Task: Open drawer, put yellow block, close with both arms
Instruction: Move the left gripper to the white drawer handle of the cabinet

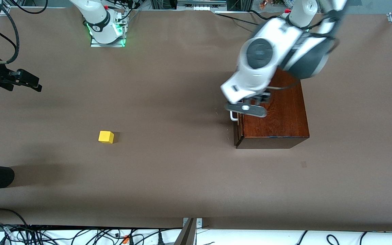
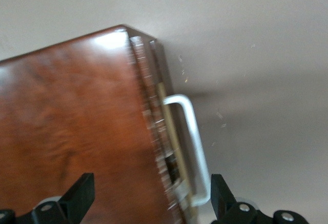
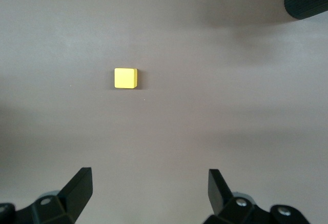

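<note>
While the brown desk [image 1: 168, 177] carries everything, the mahogany box [image 1: 277, 115] sits toward the left arm's end, its drawer [image 2: 163, 131] barely ajar. Over its white handle [image 2: 193, 142] hangs the left gripper [image 2: 148, 196], fingers [image 2: 82, 190] spread. Over the desk's other end the right gripper [image 3: 148, 190] hovers, fingers [image 3: 79, 185] spread. Well apart from the box lies the yellow block [image 1: 106, 137].

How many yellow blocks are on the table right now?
1. The yellow block lies on the open table toward the right arm's end, well apart from the wooden box. Any inside the box would be hidden.
</note>
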Available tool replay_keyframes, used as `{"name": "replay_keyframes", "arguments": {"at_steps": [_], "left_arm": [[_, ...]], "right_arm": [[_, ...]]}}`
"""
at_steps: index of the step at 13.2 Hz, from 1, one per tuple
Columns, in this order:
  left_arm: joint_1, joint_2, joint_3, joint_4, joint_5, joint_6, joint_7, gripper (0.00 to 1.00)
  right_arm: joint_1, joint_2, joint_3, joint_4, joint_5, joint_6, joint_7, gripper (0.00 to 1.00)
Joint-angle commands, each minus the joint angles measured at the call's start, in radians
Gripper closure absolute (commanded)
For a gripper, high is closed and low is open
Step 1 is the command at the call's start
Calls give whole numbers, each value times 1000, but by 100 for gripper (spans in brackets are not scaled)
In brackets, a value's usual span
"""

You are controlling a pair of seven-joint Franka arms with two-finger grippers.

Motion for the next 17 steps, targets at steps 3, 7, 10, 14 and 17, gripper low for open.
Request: {"name": "replay_keyframes", "arguments": {"at_steps": [3, 7, 10, 14, 17], "left_arm": [[-175, 167, 15, 61, 206, 45, -305, 0], [-184, 175, 15, 25, 277, 40, -309, 0], [-186, 190, 16, -6, 318, 30, -321, 0], [-196, 190, 20, -31, 321, -1, -361, 0], [-193, 196, 21, -51, 332, 1, -368, 0]], "right_arm": [[-13, 2, 11, 16, -1, -17, -8, 0], [-13, 2, 11, 16, -1, -17, -8, 0], [-13, 2, 11, 16, -1, -17, -8, 0], [-13, 2, 11, 16, -1, -17, -8, 0], [-13, 3, 11, 16, -1, -17, -8, 0]]}}
